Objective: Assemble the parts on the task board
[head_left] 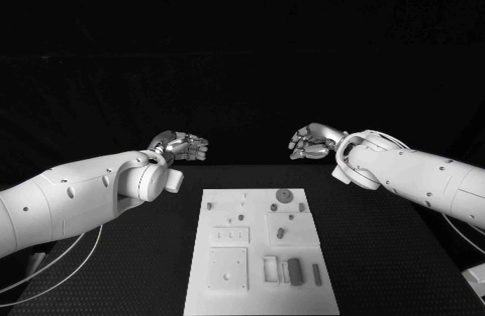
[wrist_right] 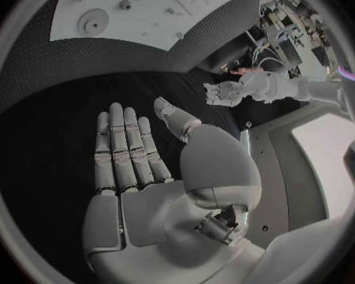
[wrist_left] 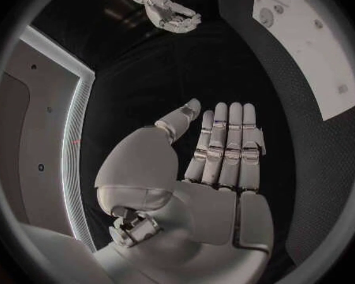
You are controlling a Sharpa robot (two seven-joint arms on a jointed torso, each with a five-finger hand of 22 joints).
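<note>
The white task board (head_left: 261, 253) lies flat in the middle of the black table. Grey parts lie on it: a round disc (head_left: 286, 195) near its far edge, a small peg (head_left: 280, 232) in the middle, and an upright dark block (head_left: 295, 270) with a thin bar (head_left: 316, 274) near its front right. My left hand (head_left: 180, 148) hovers beyond the board's far left corner; my right hand (head_left: 313, 142) hovers beyond its far right corner. Both hold nothing. The wrist views show each palm flat with fingers partly curled: left hand (wrist_left: 217, 151), right hand (wrist_right: 138, 158).
The board (wrist_left: 312, 38) and my right hand (wrist_left: 174, 16) appear in the left wrist view. The disc (wrist_right: 92, 24) and my left hand (wrist_right: 225, 93) appear in the right wrist view. A white cable (head_left: 61, 260) hangs from my left arm.
</note>
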